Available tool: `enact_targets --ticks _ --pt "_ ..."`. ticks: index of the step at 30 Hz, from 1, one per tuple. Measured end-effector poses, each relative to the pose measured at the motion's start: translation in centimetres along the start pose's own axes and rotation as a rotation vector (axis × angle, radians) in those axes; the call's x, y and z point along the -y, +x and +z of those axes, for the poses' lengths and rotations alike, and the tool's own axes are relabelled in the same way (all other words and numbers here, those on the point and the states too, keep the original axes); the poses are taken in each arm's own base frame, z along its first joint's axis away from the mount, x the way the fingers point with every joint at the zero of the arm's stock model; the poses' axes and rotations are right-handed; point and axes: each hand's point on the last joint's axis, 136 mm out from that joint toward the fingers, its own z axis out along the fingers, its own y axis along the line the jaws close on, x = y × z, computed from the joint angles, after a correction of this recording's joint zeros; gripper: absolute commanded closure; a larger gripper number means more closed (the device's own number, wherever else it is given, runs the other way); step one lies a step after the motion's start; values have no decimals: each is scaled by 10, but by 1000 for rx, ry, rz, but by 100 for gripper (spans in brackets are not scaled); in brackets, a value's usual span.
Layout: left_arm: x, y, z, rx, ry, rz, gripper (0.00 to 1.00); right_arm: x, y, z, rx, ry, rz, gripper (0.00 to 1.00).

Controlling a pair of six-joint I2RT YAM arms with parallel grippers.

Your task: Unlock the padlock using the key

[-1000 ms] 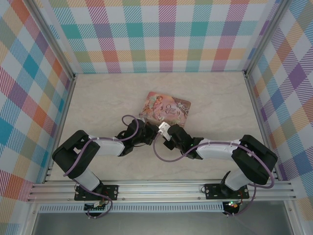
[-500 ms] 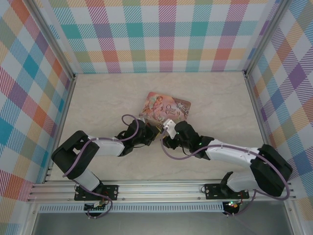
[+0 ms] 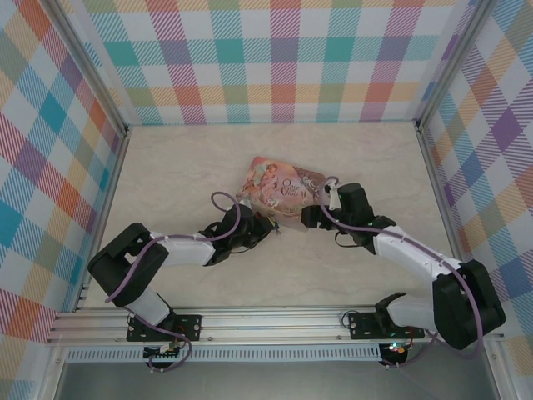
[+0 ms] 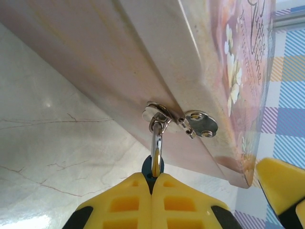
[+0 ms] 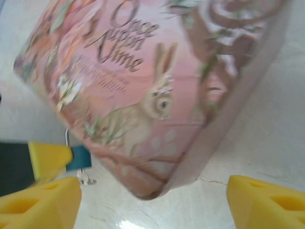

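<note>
The teal padlock (image 4: 153,168) hangs by its silver shackle (image 4: 156,143) from the hasp (image 4: 164,116) on the pink picture-printed box (image 4: 143,57). My left gripper (image 4: 152,183) is shut on the padlock body at the box's front edge (image 3: 265,227). In the right wrist view the padlock (image 5: 79,157) shows beside the left arm's yellow finger (image 5: 47,155). A tiny silvery piece (image 5: 86,180) lies just below it; I cannot tell whether it is the key. My right gripper (image 5: 152,205) is open with nothing between its fingers, by the box's near right corner (image 3: 310,217).
The box (image 3: 281,185) lies flat in the middle of the marble-look table (image 3: 166,167). Plaid walls (image 3: 275,58) close in the back and both sides. A metal rail (image 3: 275,321) runs along the near edge by the arm bases.
My right gripper has pulled away from the left gripper and the padlock, swinging right and back to the box's right corner. The left gripper has stayed put on the padlock.
</note>
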Motion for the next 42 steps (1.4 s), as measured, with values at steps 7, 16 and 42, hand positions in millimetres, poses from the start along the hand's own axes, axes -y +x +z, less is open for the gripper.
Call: enact_targets --ticks 7,16,42 --pt "1 0 3 7 -24 49 100 17 -3 17 -29 -44 206 15" --pt "-12 1 15 0 -76 68 54 11 -2 33 -84 -95 234 15" --pt "34 -77 -78 238 -31 223 20 -11 -75 79 -83 -225 142 11"
